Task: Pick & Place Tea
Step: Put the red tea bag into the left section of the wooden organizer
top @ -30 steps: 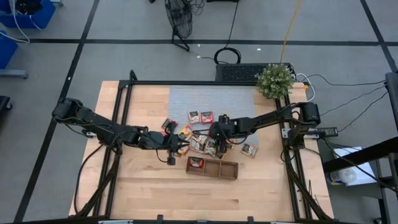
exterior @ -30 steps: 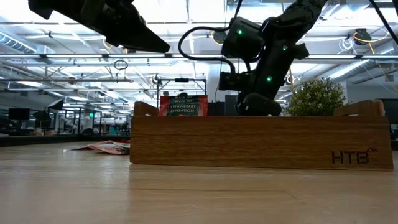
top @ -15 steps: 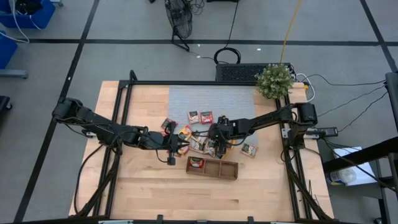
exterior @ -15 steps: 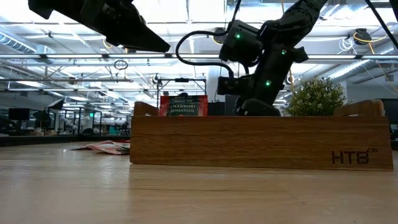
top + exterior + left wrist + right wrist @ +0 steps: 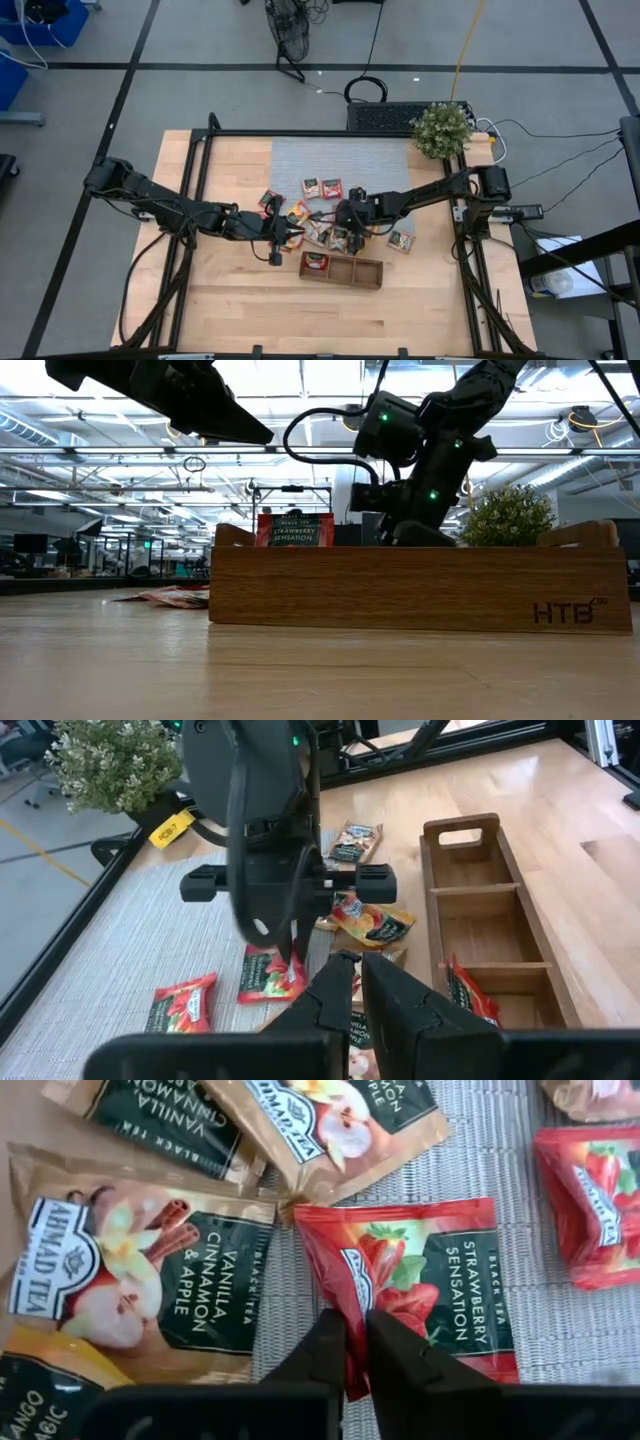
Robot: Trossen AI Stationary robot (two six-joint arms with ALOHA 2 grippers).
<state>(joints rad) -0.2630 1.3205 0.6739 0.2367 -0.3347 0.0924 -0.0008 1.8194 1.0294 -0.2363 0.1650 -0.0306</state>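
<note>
- The right gripper is lowered onto the tea pile at the tabletop's centre; its jaws are closed on the edge of a red Strawberry Sensation packet lying on the grey mat.
- A Vanilla, Cinnamon & Apple packet lies just beside it.
- The left gripper hovers at 9 o'clock of the pile, jaws closed, empty.
- One red packet sits in the wooden tray's left compartment, at 6 o'clock.

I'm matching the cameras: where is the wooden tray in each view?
High view: wooden tray just below picture centre.
Low view: fills the middle, side-on.
Left wrist view: right side.
Right wrist view: not in it.
Shared landmark: potted plant, in all but the right wrist view.
</note>
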